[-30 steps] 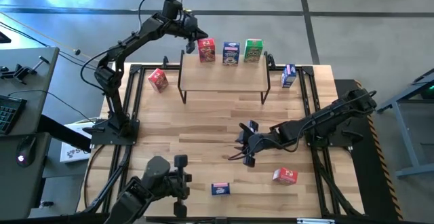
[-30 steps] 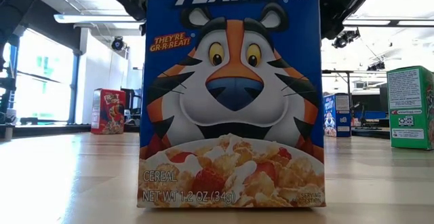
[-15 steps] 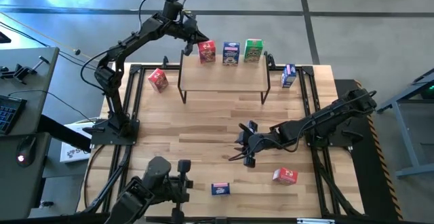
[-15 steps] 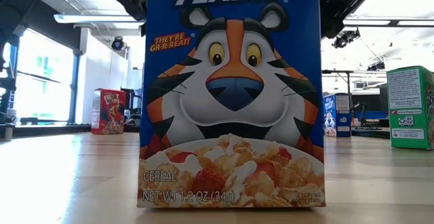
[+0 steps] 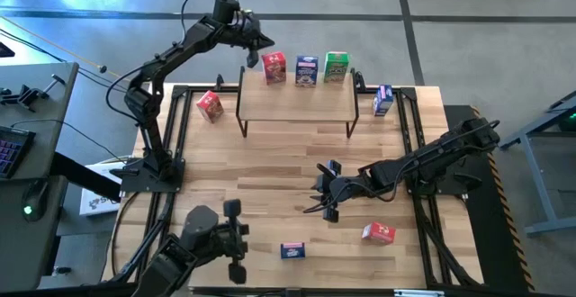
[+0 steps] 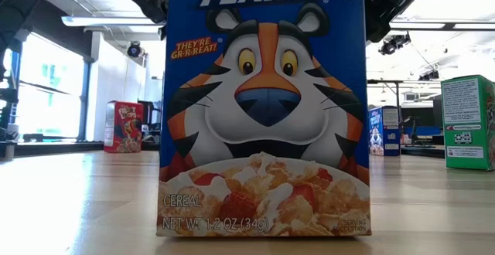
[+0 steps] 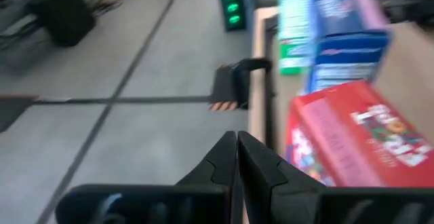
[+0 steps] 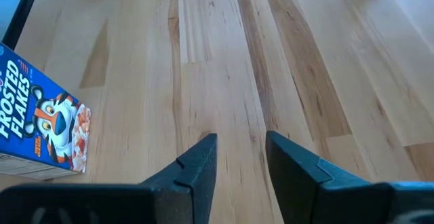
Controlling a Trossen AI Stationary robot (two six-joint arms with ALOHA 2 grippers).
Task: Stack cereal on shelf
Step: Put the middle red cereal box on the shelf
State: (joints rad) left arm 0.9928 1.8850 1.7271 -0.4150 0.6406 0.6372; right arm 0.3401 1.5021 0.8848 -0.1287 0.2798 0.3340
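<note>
The shelf [image 5: 297, 101] stands at the table's far edge. Red [image 5: 274, 66], blue [image 5: 306, 70] and green [image 5: 336, 66] cereal boxes stand upright along the back of its top board. My left gripper [image 5: 249, 52] is shut and hovers just left of the red box [image 7: 346, 139], apart from it. My right gripper [image 5: 326, 192] is open, low over the middle of the table, with nothing between its fingers [image 8: 241, 146]. On the table stand a red box [image 5: 209, 105], a blue box [image 5: 382, 100], a blue Frosted Flakes box [image 5: 292, 250] and a red box [image 5: 378, 233].
A dark jointed device [image 5: 216, 238] sits at the near left corner. Black frame rails [image 5: 176, 135] run along the table's sides. The Frosted Flakes box [image 6: 263, 108] fills the low view, with a green box [image 6: 468, 121] at its right. Bare wood lies between the shelf and my right gripper.
My left gripper has stayed about where it was, near the red box on the shelf. The dark device at the near left corner has shifted slightly to the left. The boxes have stayed put.
</note>
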